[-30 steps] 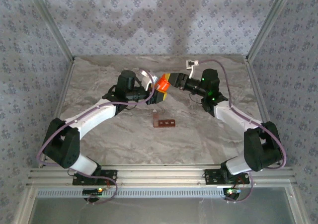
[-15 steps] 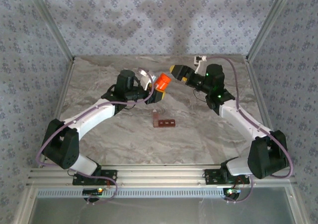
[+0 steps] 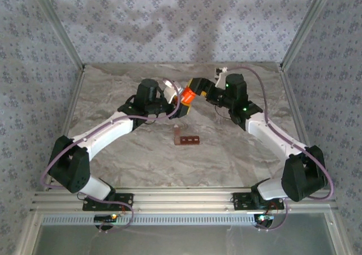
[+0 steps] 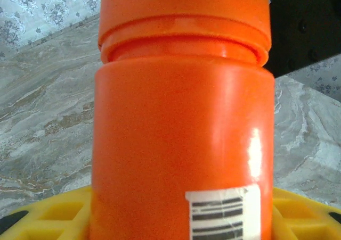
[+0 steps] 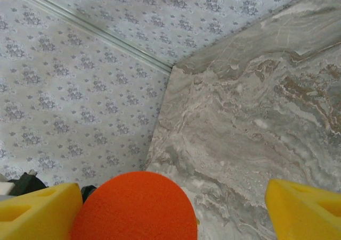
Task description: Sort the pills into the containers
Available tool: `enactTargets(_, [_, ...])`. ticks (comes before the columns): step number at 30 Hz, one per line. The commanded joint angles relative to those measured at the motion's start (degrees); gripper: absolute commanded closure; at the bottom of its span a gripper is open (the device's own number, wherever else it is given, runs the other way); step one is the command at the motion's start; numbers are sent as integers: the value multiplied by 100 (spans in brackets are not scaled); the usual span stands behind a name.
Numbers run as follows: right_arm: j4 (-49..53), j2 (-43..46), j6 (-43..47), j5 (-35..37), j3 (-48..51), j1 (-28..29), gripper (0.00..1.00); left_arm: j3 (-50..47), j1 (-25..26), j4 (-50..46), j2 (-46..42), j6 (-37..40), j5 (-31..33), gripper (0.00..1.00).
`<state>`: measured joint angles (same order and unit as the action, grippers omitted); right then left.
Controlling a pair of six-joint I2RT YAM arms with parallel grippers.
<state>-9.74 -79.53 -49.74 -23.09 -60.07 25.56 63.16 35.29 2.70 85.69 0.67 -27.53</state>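
Observation:
An orange pill bottle [image 4: 181, 139] with its orange cap [image 4: 184, 6] on is held above the table, my left gripper [image 4: 179, 218] shut on its body; a yellow finger [image 4: 48, 213] shows on either side. In the top view the bottle [image 3: 185, 96] hangs between both arms. My right gripper [image 5: 170, 213] stands open at the cap [image 5: 133, 210], which lies close to its left finger [image 5: 37, 213], far from the right one [image 5: 303, 213]. The containers [image 3: 187, 138], a dark red-brown strip, lie on the table nearer the arms' bases. The pills are hidden.
The marble table [image 3: 237, 147] has patterned walls on three sides, with a metal rail [image 3: 181, 198] at the near edge. A table corner and wall [image 5: 160, 91] lie beyond the right gripper.
My right gripper let go of the cap and opened wide, drew back to the right, then came back to the cap. The left arm still holds the bottle, shifted slightly.

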Motion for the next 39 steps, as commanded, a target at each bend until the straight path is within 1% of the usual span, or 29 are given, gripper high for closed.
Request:
enactTargets(1, [64,-44,25,77,-189,71,12,206,48,38,53,107,2,100])
enactTargets(10, [-14,-98,1,-21,-198,159,22,249,92,72,132,83,9,100])
enactTargets(12, [-94,-115,-46,-74,-179,151,27,260,101,82,156,82,19,100])
enactTargets(16, [-348,-157,-143,-221,-120,128,46,294,107,97,185,58,6,100])
enactTargets(17, [-408,-156,-152,-249,-87,109,49,288,103,118,190,37,-7,100])
enactTargets(18, [-467,-155,-151,-279,-53,84,52,277,99,160,189,22,-22,100])
enactTargets(21, [-824,-137,-76,-467,101,-19,56,208,28,305,163,-117,-231,100])
enactTargets(23, [-1262,-123,133,-760,232,-124,56,128,-77,506,114,-340,-564,100])
enactTargets(25, [-1946,-146,451,-1396,381,-306,56,2,-216,845,52,-733,-1003,100])
enactTargets(27, [-2561,-172,568,-2049,500,-510,55,-131,-318,1165,-30,-1082,-1355,100])
enactTargets(29, [-2902,-169,552,-2416,533,-675,55,-239,-389,1430,-97,-1373,-1669,100])
enactTargets(32, [-2850,-170,564,-2543,425,-738,56,-243,-404,1463,-135,-1482,-1824,100])
enactTargets(36, [-2747,-195,512,-2501,330,-695,55,-166,-410,1362,-107,-1424,-1744,100])
enactTargets(38, [-2724,-179,440,-2461,312,-661,46,-121,-406,1283,-72,-1368,-1653,100])
enactTargets(39, [-2602,-165,442,-2419,278,-650,45,-111,-409,1243,-63,-1330,-1605,100])
